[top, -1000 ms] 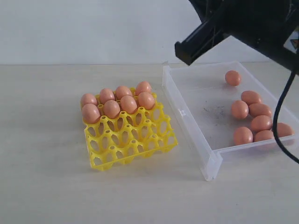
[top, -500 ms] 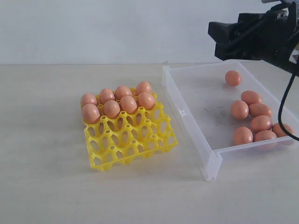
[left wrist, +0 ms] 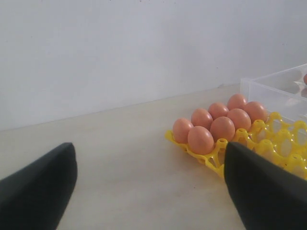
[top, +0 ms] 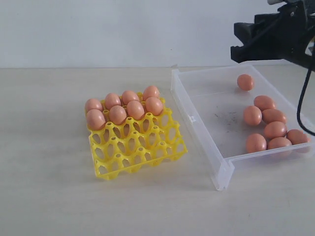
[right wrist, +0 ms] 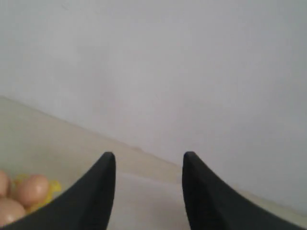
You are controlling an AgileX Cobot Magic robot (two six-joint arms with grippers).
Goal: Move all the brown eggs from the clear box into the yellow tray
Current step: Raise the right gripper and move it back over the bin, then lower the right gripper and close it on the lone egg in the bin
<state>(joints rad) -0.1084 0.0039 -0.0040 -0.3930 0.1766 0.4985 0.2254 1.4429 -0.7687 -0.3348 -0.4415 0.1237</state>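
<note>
In the exterior view the black right gripper [top: 236, 40] hangs at the upper right of the frame, over the far end of the clear box [top: 216, 93], a large shallow rectangular box of translucent plastic filling the right half of the picture. Its two fingers [right wrist: 103, 191] stand apart and nothing lies between them.

Eight of the brown eggs [top: 252, 115], smooth matte orange-brown ovals, lie loose on the box floor. One lone egg [top: 245, 82] sits just below the fingertips in the frame, apart from them. The other seven cluster toward the lower right, well apart from the gripper.

Left of centre stands the yellow tray [top: 142, 161], a bright square openwork grid of plastic cups. Eight more eggs [top: 117, 114] fill its two back rows, and the front rows are bare. The tray and the box rest just beside each other on the pale wooden table [top: 49, 196].

The left gripper [left wrist: 149, 148] shows only in the left wrist view. Its dark jaws are spread wide and empty, well above the table, and the tray's filled corner lies near one finger.
</note>
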